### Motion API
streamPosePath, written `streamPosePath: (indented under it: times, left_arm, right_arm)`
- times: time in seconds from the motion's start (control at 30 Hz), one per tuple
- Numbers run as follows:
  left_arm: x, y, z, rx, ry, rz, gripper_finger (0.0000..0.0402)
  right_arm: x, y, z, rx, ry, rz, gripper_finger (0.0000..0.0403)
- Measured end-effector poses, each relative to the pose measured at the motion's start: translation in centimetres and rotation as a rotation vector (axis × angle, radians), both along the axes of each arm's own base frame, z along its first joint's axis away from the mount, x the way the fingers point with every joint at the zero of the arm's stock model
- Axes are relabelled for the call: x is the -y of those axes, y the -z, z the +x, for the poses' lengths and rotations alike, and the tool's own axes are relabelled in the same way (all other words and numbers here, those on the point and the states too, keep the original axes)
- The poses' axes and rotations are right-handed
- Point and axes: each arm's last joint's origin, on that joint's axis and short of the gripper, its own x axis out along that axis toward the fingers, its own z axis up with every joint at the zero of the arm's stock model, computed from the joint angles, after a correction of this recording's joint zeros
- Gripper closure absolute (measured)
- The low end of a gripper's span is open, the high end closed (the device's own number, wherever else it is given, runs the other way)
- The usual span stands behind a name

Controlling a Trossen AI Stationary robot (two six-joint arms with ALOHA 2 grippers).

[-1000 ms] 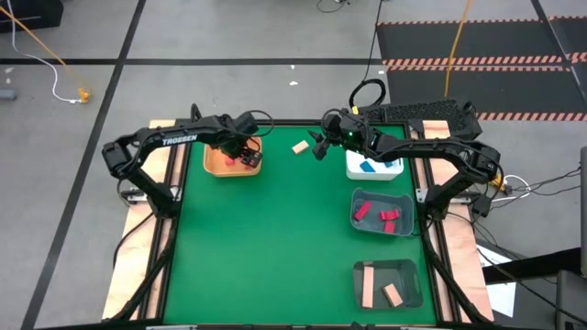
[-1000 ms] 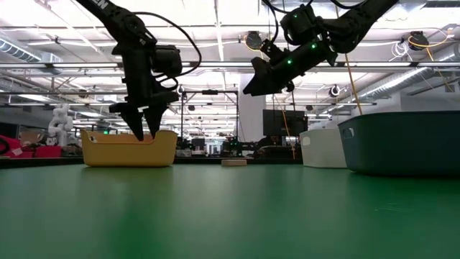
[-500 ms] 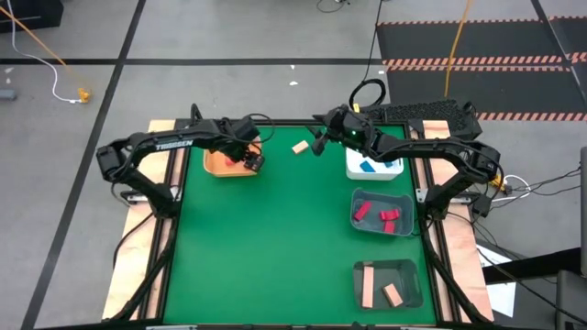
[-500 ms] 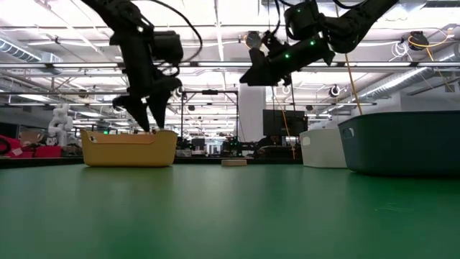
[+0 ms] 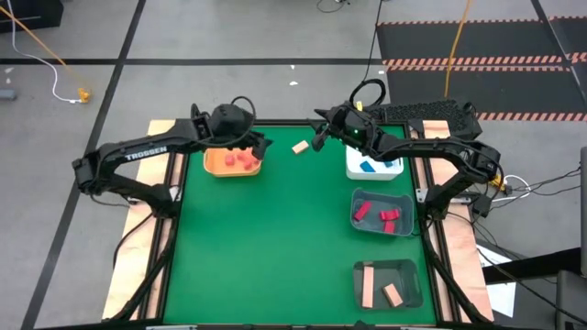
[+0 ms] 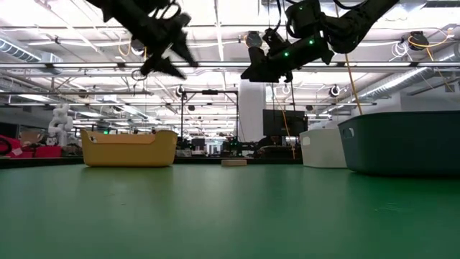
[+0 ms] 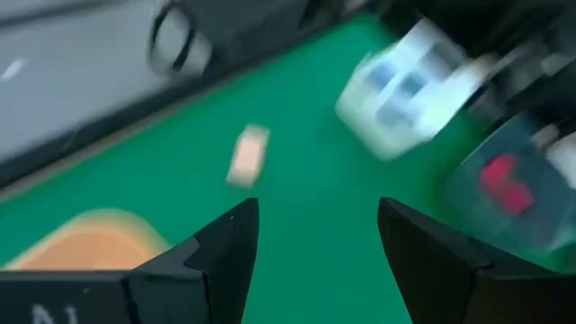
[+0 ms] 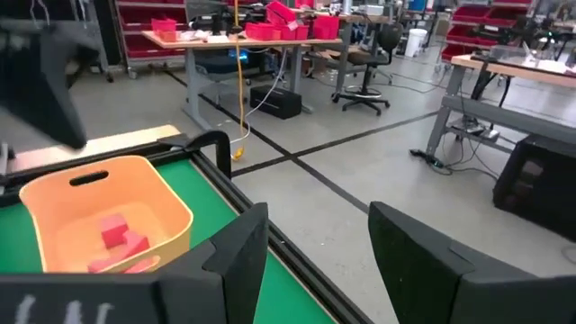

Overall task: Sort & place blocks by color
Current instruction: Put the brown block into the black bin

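A pale tan block [image 5: 299, 147] lies flat on the green mat near the far edge, between my two grippers; it also shows in the left wrist view as the tan block [image 7: 248, 155]. Red blocks [image 5: 237, 156] lie in the orange tray [image 5: 216, 166]. My left gripper [image 5: 262, 143] hangs open, high above that tray's right end and left of the tan block. My right gripper [image 5: 318, 139] is open too, raised in the air just right of the tan block. In the low view the left gripper [image 6: 175, 62] and the right gripper [image 6: 253, 73] are both well above the table.
A white tray [image 5: 374, 165] with blue blocks stands at the far right. Nearer along the right edge are a grey tray [image 5: 383, 214] with red blocks and a dark tray [image 5: 387, 282] with tan bars. The middle and left of the green mat [image 5: 266, 247] are bare.
My left gripper has risen out of the orange tray, moved toward the far edge and tipped from pointing down to about halfway to level, pointing toward the table's right. The red blocks stay in the tray. My right gripper has drifted a little up and toward the far edge.
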Motion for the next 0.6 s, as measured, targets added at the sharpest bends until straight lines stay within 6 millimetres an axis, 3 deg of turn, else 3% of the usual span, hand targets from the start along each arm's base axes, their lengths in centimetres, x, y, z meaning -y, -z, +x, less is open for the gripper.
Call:
streamPosePath:
  times: [0.13, 0.27, 0.47, 0.6]
  left_arm:
    - [0.0, -0.6, 1.5, 0.099, 0.067, 0.102, 0.0174]
    - [0.2, 0.5, 3.3, 0.069, 0.179, 0.214, 0.0174]
    - [0.5, 3.8, 6.3, -0.108, 0.326, 0.443, 0.0174]
    - [0.1, 6.6, 8.2, -0.162, 0.372, 0.495, 0.0174]
  right_arm:
    - [0.0, 0.0, -0.1, -0.056, -0.001, -0.051, 0.0218]
    - [-0.4, -1.1, -1.3, -0.113, 0.097, -0.069, 0.0218]
    - [-1.6, -3.5, -4.3, -0.097, 0.19, 0.037, 0.0218]
    - [-2.3, -4.0, -5.8, -0.101, 0.211, 0.144, 0.0218]
